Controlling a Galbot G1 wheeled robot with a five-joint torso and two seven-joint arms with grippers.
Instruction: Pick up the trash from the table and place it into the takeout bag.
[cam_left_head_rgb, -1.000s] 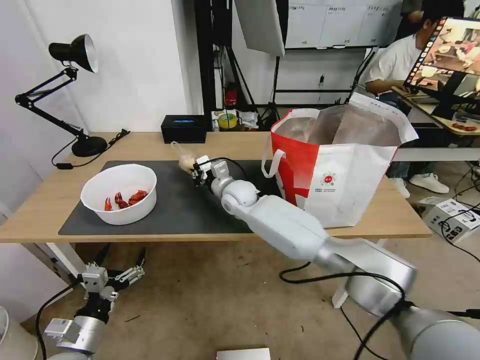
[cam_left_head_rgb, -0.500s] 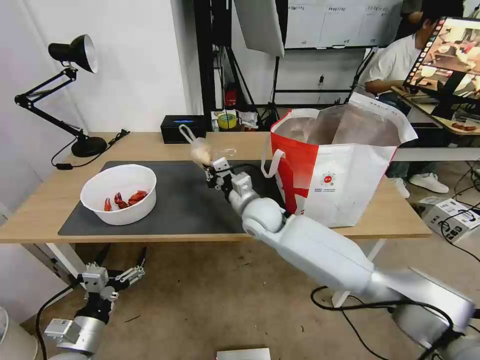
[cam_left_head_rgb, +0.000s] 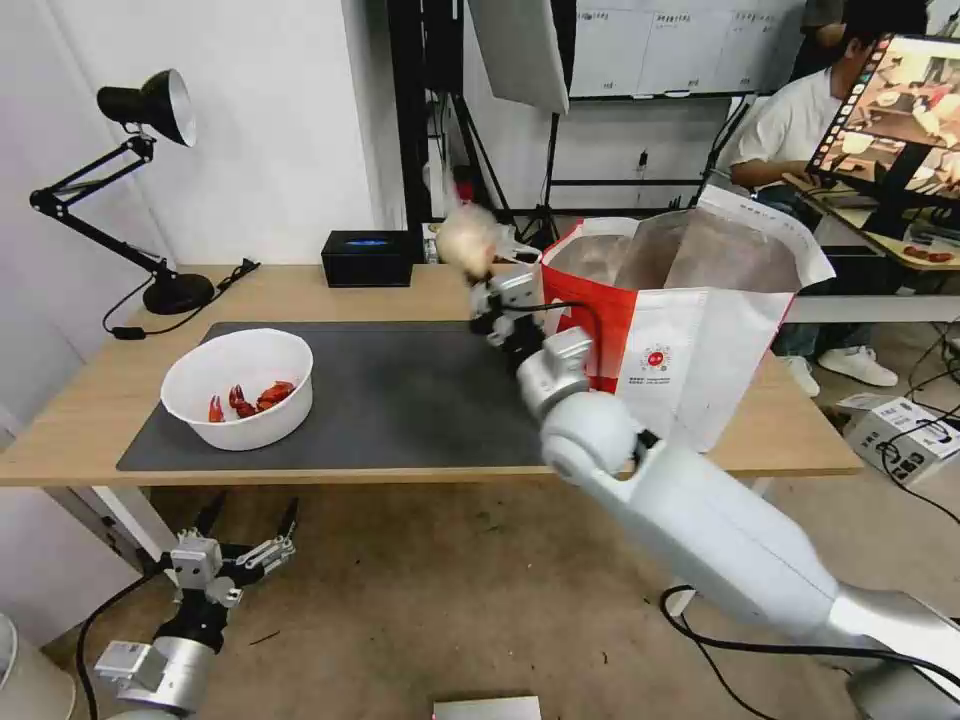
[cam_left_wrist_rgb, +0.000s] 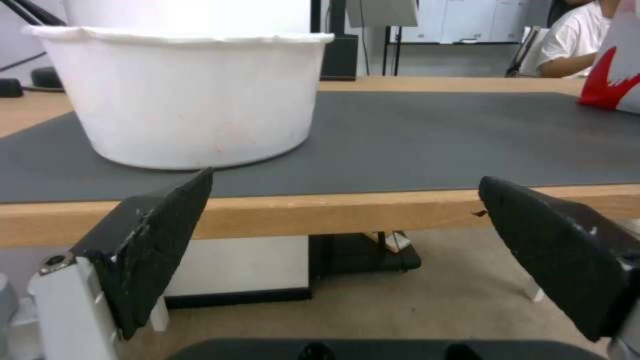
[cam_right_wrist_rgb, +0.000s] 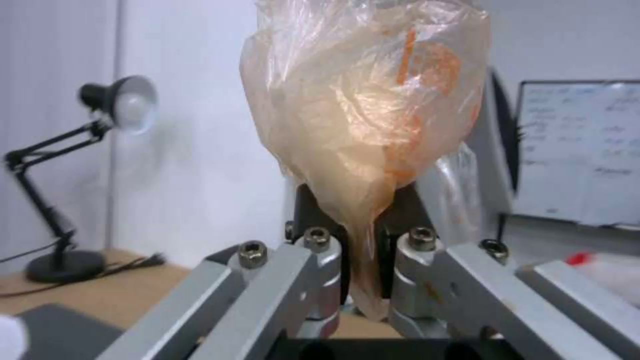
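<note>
Aloft above the far edge of the table (cam_left_head_rgb: 300, 290), the knotted clear bag (cam_left_head_rgb: 466, 238) with its beige lump rides pinched in the right gripper (cam_left_head_rgb: 487, 285), whose jaws are clenched on the gathered plastic below the lump. Seen from the right wrist, the bag (cam_right_wrist_rgb: 363, 110) swells upward from between the metal fingers (cam_right_wrist_rgb: 320, 280), its film creased and marked with orange print. It hangs just left of the takeout bag's (cam_left_head_rgb: 690, 340) near-left corner, at about the height of the rim and not over the opening. That red-and-white tote stands upright on the right end of the table, foil lining showing, one white loop handle partly behind the right arm's wrist.

To the left, the white round bowl (cam_left_head_rgb: 238, 388) sits on the dark grey mat (cam_left_head_rgb: 400, 400), red crayfish shells lying in its bottom. From the left wrist the bowl (cam_left_wrist_rgb: 187, 95) stands near the mat's (cam_left_wrist_rgb: 433, 135) front edge, and a red corner of the tote (cam_left_wrist_rgb: 610, 85) shows at the far right.

Below the table's near-left edge, the left gripper (cam_left_head_rgb: 245, 525) hangs parked over the floor, jaws spread wide and holding nothing; its black pads (cam_left_wrist_rgb: 163, 240) frame the table edge. A black desk lamp (cam_left_head_rgb: 130, 190) and a small black box (cam_left_head_rgb: 368, 257) stand along the far side.
</note>
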